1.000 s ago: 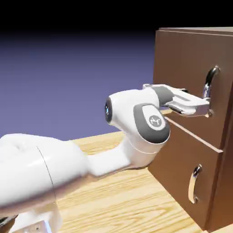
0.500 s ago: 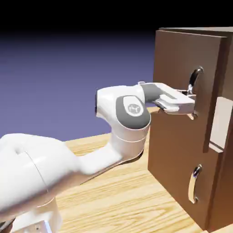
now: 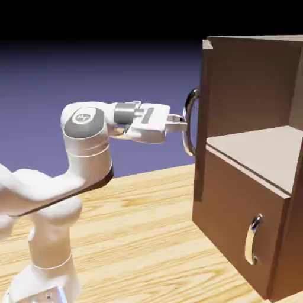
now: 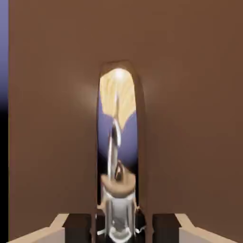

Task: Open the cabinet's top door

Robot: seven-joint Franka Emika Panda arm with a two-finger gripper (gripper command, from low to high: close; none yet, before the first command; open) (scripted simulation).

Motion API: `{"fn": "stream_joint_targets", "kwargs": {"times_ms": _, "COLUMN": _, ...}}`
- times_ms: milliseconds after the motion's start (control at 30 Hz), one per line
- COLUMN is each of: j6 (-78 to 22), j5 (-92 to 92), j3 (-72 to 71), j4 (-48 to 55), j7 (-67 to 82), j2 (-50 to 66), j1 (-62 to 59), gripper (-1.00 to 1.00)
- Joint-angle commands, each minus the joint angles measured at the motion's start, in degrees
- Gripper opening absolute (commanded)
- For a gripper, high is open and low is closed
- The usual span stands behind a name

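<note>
The dark brown cabinet (image 3: 248, 77) stands at the exterior view's right. Its top door (image 3: 199, 177) is swung wide open and shows almost edge-on, baring a pale inner shelf (image 3: 260, 148). The door's curved chrome handle (image 3: 189, 121) juts toward the arm, and my gripper (image 3: 181, 121) is shut on the handle, with the arm stretched level to it. In the hand view the door's brown wood (image 4: 190, 118) fills the picture, the chrome handle (image 4: 117, 142) runs up the middle, and my gripper (image 4: 118, 228) clamps its lower part at the bottom edge.
Under the shelf sits the shorter lower panel (image 3: 237, 201) with its small silver handle (image 3: 253, 239), closed. The arm's white base (image 3: 47, 272) stands at the lower left on the light wooden table (image 3: 148, 237).
The gripper closed on the handle and pulled back to the left. The door swung from nearly closed to wide open, and the arm folded back with it.
</note>
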State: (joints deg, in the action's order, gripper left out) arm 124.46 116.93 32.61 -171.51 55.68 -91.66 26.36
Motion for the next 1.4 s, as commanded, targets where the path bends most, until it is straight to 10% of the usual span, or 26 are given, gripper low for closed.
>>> {"fn": "stream_joint_targets", "kwargs": {"times_ms": 0, "j6": -1.22, "j5": -1.80, "j3": -2.09, "j4": -0.75, "j7": -0.25, "j2": -0.39, "j1": -0.34, "gripper": -1.00}}
{"fn": "stream_joint_targets", "kwargs": {"times_ms": 667, "j6": -33.21, "j5": -19.94, "j3": -25.54, "j4": -4.59, "j7": -3.54, "j2": -1.60, "j1": 17.16, "gripper": -1.00}}
{"fn": "stream_joint_targets", "kwargs": {"times_ms": 1367, "j6": -60.39, "j5": -58.26, "j3": -62.75, "j4": 17.56, "j7": -26.48, "j2": 39.12, "j1": 8.15, "gripper": -1.00}}
